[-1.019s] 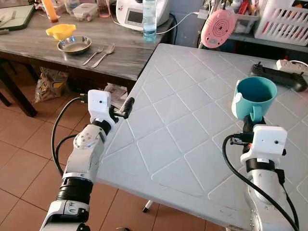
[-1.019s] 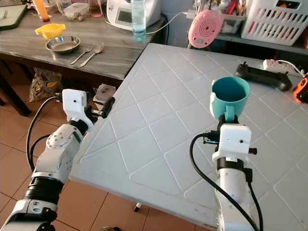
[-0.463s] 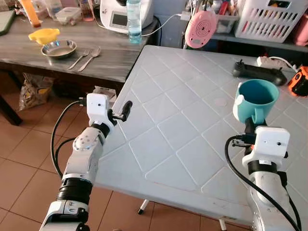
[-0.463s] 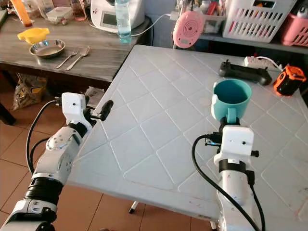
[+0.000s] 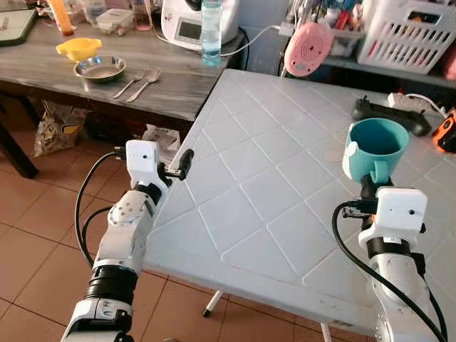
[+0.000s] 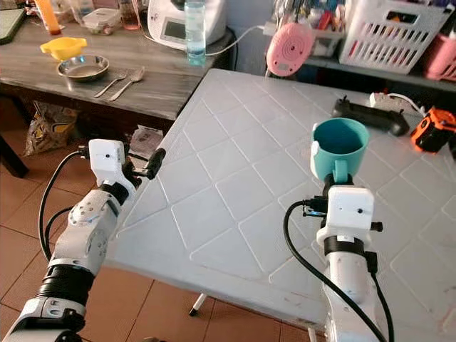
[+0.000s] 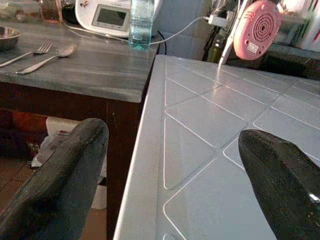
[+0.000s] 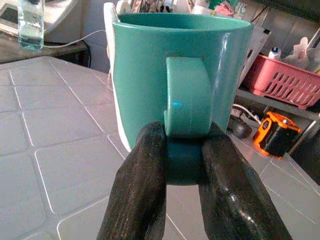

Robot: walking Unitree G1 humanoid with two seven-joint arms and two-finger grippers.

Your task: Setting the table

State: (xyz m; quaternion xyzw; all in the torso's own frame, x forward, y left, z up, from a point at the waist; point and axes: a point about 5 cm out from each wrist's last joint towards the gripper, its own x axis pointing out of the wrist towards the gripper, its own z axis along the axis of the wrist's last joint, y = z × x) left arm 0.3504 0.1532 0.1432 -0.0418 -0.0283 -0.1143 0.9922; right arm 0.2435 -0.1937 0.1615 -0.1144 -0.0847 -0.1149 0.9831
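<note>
Camera has panned back a bit since the earlier frames, scene slid right and down; both arms and the mug look slightly shifted relative to the tabletop. Right gripper [image 8: 182, 165] has its jaws clamped on the handle of the teal mug [image 5: 375, 148], mug upright, mouth up, held above the white tabletop [image 5: 271, 185] at about 3 o'clock in the head view; whether its base touches the surface can't be told. Left gripper [image 7: 170, 165] sits at the tabletop's left edge, about 9 o'clock, jaws wide apart, nothing between them, one finger [image 7: 65, 175] off the edge, the other over the white surface. Grey wooden tabletop [image 5: 107, 78] at 11 o'clock carries a steel bowl [image 5: 100, 68], a yellow dish [image 5: 79, 48] just behind it, a fork [image 5: 134, 82] and spoon [image 5: 147, 80] side by side just right of the bowl, a water bottle [image 5: 211, 32] and a white appliance [image 5: 187, 23]. Pink round object [image 5: 308, 48] hangs at 12 o'clock; black controller [image 5: 388, 116] and orange tape measure [image 6: 433, 129] lie on the white tabletop at 2 o'clock
</note>
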